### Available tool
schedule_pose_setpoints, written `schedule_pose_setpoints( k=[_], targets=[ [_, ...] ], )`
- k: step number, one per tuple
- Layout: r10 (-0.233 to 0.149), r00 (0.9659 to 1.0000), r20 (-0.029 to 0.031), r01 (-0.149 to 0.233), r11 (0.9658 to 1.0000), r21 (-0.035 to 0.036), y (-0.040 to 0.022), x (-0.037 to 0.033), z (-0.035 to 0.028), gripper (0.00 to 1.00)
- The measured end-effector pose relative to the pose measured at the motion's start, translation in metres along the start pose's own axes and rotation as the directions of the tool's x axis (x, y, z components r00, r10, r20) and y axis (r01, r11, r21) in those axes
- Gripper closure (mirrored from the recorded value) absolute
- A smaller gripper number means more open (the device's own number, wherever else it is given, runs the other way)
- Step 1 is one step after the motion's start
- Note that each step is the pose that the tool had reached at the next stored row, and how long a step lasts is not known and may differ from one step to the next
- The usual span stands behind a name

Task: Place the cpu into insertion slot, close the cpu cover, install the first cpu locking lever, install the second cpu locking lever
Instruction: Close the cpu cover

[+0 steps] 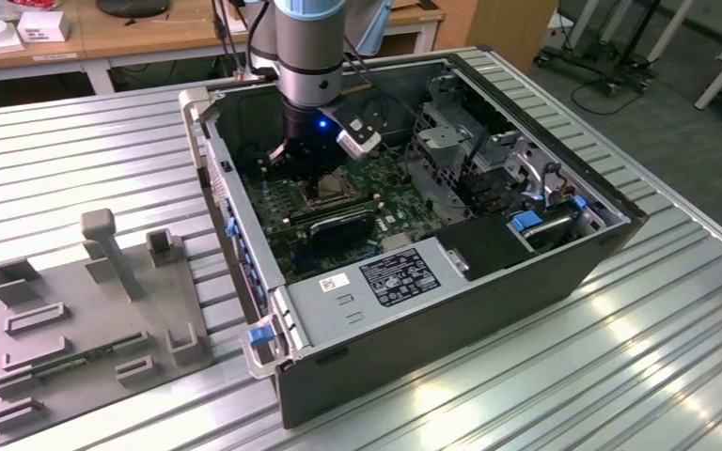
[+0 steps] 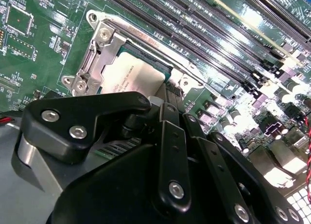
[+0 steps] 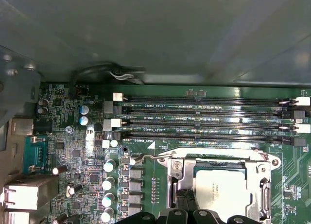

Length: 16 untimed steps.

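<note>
- The cpu [image 3: 221,190] sits in the insertion slot [image 3: 218,164] on the green board [image 3: 77,156].
- The cpu cover [image 3: 262,185] looks shut over it.
- The end effector [image 3: 187,207] hangs just beside the slot; it is shut, holding nothing.
- The lever [image 3: 150,157] step seems in hand; it needs a gentle, well-aimed push.

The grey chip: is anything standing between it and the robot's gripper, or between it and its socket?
Nothing visible does. The chip already sits in its socket, with the silvery metal frame lying around its face. The gripper hangs close over the frame's edge, with no cable or part between them.
</note>
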<state>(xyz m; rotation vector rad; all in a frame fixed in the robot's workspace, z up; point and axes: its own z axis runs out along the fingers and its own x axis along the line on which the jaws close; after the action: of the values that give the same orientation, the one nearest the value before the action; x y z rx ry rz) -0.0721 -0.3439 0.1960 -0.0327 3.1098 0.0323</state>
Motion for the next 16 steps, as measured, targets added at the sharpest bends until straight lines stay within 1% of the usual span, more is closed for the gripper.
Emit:
schedule_pose_setpoints(
  k=[4, 5, 13, 16],
  targets=[
    [0.0, 1.0, 0.001, 0.0, 1.0, -0.0013, 0.0004, -0.0003, -0.0008, 0.9],
    [0.0, 1.0, 0.0024, 0.0, 1.0, -0.0033, 0.001, -0.0007, -0.0023, 0.9],
    [0.0, 1.0, 0.0016, 0.0, 1.0, -0.0021, 0.001, -0.0009, -0.0108, 0.9],
    [0.0, 1.0, 0.0015, 0.0, 1.0, -0.0021, 0.0011, -0.001, -0.0155, 0.9]
  ],
)
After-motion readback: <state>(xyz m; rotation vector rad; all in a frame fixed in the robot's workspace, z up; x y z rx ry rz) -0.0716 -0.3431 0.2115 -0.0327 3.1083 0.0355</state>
